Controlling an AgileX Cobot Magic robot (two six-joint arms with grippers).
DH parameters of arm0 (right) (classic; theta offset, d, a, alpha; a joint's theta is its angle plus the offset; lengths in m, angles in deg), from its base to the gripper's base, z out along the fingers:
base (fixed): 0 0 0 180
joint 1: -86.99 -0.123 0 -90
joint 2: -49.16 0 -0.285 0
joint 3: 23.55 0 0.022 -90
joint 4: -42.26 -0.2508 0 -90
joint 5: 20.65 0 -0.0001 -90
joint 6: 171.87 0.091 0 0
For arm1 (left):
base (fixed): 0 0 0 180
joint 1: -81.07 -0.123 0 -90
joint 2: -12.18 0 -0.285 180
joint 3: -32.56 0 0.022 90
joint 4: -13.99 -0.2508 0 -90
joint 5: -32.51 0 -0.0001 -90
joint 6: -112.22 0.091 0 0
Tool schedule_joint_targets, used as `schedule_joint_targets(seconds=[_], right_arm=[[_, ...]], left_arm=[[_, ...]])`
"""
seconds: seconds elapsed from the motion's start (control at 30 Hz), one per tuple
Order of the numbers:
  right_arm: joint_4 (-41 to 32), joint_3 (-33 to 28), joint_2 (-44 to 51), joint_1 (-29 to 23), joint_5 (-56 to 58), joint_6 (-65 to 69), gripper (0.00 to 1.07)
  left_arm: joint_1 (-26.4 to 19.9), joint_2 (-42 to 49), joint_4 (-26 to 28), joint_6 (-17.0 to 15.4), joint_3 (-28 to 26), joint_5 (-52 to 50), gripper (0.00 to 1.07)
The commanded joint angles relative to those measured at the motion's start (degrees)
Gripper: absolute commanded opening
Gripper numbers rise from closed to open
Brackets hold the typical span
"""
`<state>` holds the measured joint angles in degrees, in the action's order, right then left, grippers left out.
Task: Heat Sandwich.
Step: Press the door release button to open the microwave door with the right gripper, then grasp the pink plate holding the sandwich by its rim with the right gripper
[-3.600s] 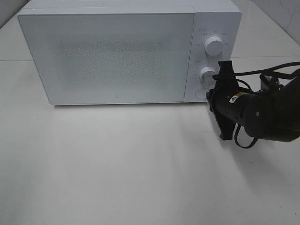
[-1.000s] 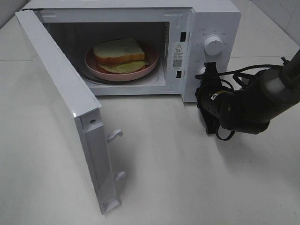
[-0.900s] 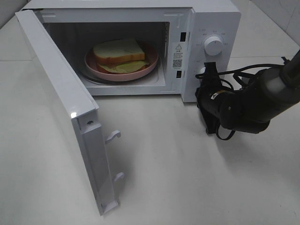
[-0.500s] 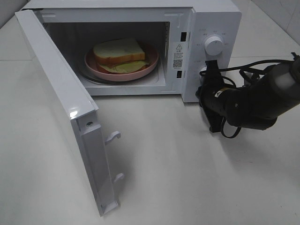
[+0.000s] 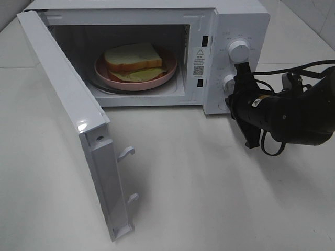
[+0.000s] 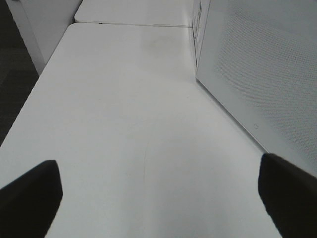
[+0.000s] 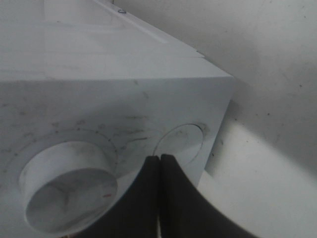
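Right gripper point(image 5: 229, 101) closed on nothing, tips at microwave point(image 5: 241, 21) button point(image 7: 181, 141) | left gripper point(image 6: 158, 166) spread wide outside microwave door point(image 5: 68, 99) | sandwich point(image 5: 133, 57) inside microwave, door-side of right gripper, long axis across cavity; right arm likely nearer

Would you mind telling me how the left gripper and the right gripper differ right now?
The left gripper is open, fingers wide apart; the right gripper is shut, fingertips together. The left gripper hovers over the table beside the open microwave door; the right gripper points at the round button next to a knob. Neither holds anything.
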<state>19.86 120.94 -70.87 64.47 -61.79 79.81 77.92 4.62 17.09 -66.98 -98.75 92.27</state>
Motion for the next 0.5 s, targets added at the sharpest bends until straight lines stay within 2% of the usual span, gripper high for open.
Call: schedule_joint_targets(seconds=[0.03, 0.23, 0.5], right_arm=[[1.43, -1.32, 2.29, 0.34, 2.06, -2.81, 0.01], [1.38, -2.98, 6.02, 0.34, 7.56, -7.22, 0.01], [1.32, -3.50, 11.97, 0.34, 20.63, -16.67, 0.01]], left_arm=[[-0.17, 1.60, 0.52, 0.00, 0.17, -0.46, 1.01], [-0.17, 1.60, 0.52, 0.00, 0.17, -0.46, 1.01], [-0.17, 1.60, 0.52, 0.00, 0.17, -0.46, 1.01]])
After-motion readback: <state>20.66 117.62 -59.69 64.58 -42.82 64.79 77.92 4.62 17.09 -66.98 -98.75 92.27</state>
